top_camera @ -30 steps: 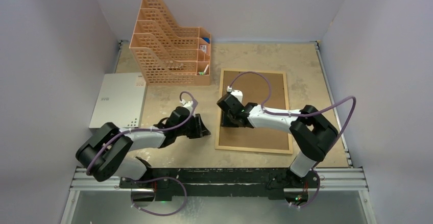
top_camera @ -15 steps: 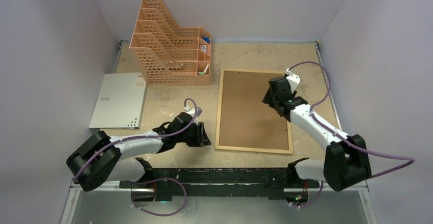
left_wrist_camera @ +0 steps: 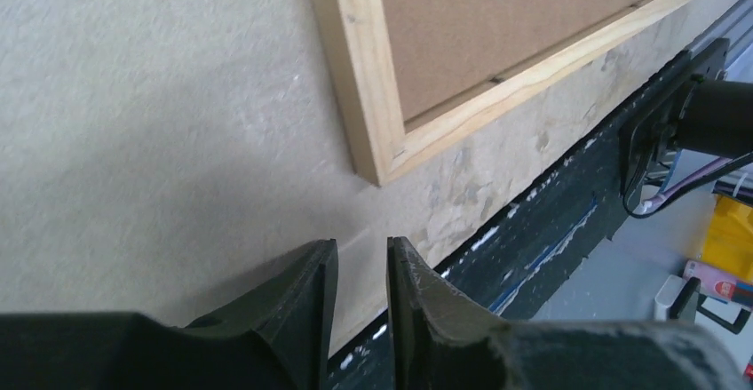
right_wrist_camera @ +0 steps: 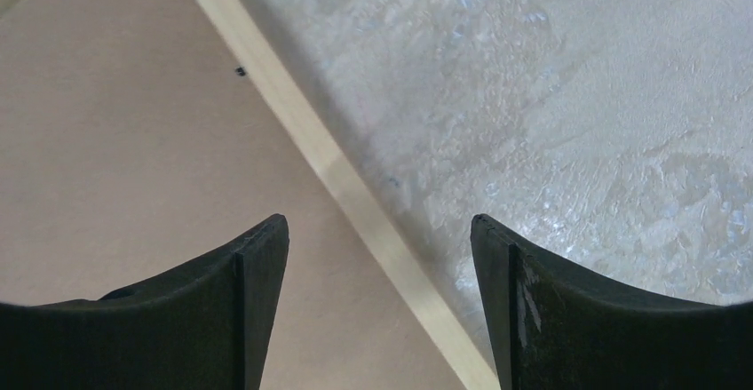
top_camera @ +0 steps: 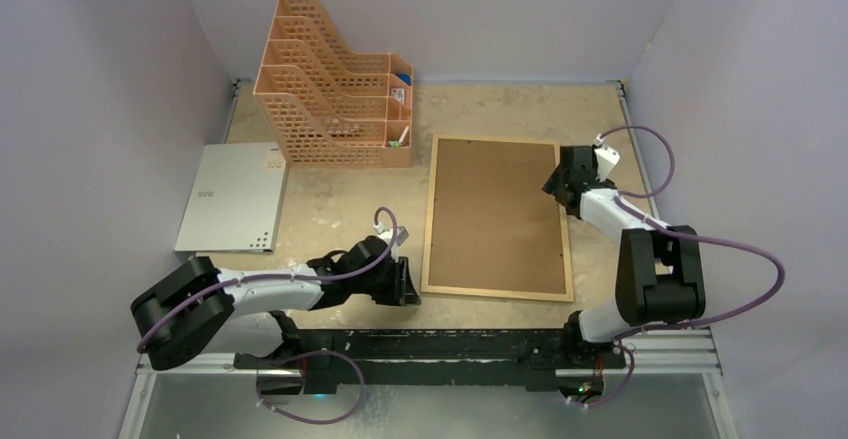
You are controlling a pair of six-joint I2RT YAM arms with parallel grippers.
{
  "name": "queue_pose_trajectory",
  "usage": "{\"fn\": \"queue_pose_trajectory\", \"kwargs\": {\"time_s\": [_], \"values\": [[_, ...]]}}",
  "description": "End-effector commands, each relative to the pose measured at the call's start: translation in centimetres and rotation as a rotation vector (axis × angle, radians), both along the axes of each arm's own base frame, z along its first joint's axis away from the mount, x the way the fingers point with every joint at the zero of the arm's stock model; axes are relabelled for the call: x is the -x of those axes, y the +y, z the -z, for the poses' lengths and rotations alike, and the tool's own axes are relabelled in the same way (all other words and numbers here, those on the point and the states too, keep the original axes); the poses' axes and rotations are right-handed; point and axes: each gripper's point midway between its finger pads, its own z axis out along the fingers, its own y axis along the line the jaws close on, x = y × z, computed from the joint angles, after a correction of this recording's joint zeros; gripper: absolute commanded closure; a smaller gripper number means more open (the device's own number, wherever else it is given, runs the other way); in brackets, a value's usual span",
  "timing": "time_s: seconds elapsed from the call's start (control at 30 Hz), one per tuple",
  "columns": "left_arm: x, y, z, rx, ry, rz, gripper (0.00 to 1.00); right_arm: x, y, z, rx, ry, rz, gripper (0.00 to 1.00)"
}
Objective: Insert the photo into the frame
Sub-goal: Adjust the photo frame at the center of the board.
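The light-wood frame (top_camera: 431, 221) lies flat on the table with the brown backing board (top_camera: 495, 214) filling it. The photo is hidden or out of view. My left gripper (top_camera: 405, 284) is low over the table just left of the frame's near left corner (left_wrist_camera: 377, 155). In the left wrist view it (left_wrist_camera: 362, 243) is empty, with only a narrow gap between the jaws. My right gripper (top_camera: 560, 181) hovers over the frame's right rail (right_wrist_camera: 337, 172). In the right wrist view it (right_wrist_camera: 379, 221) is open and empty, one finger over the board and one over the table.
An orange lattice file organizer (top_camera: 335, 84) stands at the back left. A flat grey object lies at the left edge. The black front rail (top_camera: 430, 344) runs close on the near side of my left gripper and shows in the left wrist view (left_wrist_camera: 550, 221). Walls close in on both sides.
My right gripper swung from the frame's left side across the board to its right rail. My left gripper slid nearer, toward the frame's near left corner.
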Motion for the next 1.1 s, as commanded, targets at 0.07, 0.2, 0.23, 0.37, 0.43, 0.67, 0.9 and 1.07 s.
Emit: {"fn": "queue_pose_trajectory", "kwargs": {"time_s": [0.07,0.2,0.23,0.37,0.43,0.67,0.9,1.07], "values": [[-0.9,-1.8,0.4,0.048,-0.010,-0.048,0.75,0.0,-1.3,1.3,-0.049,-0.015,0.032,0.23],[-2.8,-0.8,0.7,-0.015,-0.051,-0.151,0.76,1.3,-0.8,2.7,-0.125,0.005,0.033,0.25],[-3.2,-0.8,0.5,-0.016,-0.058,-0.165,0.76,1.0,-0.4,2.6,-0.152,-0.013,0.014,0.28],[-5.5,-0.3,0.3,0.009,-0.056,-0.214,0.78,1.5,1.0,3.1,-0.228,-0.016,-0.023,0.35],[-6.3,0.0,0.4,0.024,-0.040,-0.223,0.79,2.1,1.7,3.6,-0.263,0.001,-0.035,0.39],[-9.1,0.3,0.0,0.020,-0.072,-0.233,0.79,4.8,3.5,4.3,-0.360,0.019,-0.062,0.55],[-14.1,1.4,-1.0,-0.015,-0.138,-0.286,0.79,8.0,6.6,3.7,-0.514,-0.022,-0.132,0.64],[-17.3,2.3,-1.4,-0.040,-0.168,-0.310,0.77,9.1,8.1,3.4,-0.589,-0.044,-0.170,0.66]]}}
